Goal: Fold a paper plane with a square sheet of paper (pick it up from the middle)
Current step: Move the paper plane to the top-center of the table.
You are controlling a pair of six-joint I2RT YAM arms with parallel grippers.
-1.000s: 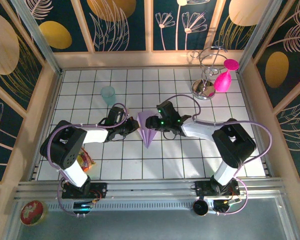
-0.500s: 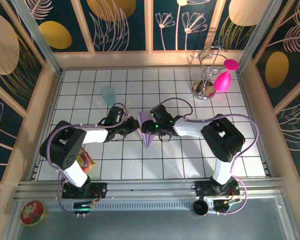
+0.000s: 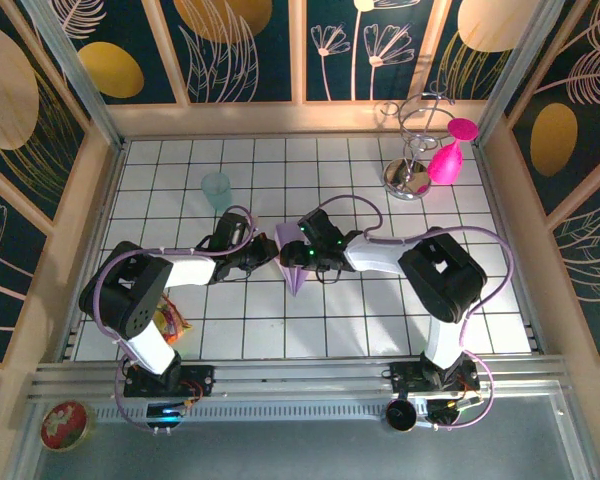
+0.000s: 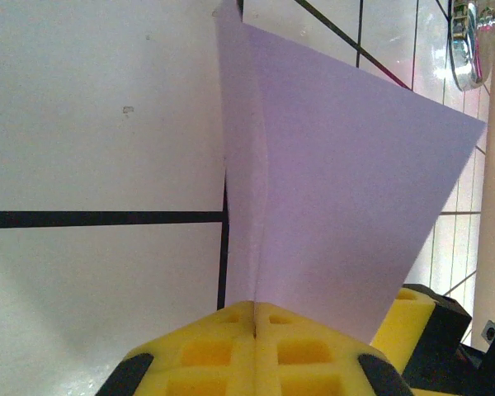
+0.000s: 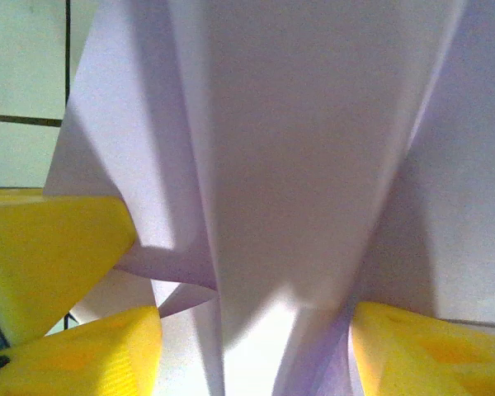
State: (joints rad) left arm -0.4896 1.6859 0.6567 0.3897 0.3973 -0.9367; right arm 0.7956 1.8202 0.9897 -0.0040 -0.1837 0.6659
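1. At the middle of the tiled table (image 3: 310, 330), the paper plane (image 3: 295, 278) sits between both grippers, its point toward the arm bases.
2. The left gripper (image 4: 254, 309) has its yellow pads pressed together on the plane's edge.
3. The right gripper (image 5: 243, 318) stands spread, one pad on each side of the folded lilac body.

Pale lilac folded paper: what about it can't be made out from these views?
- Top view: the right gripper covers much of the pale lilac folded paper.
- Left wrist view: the shut yellow pads of the left gripper hide its pinched edge.
- Right wrist view: too close; its outline runs off frame.
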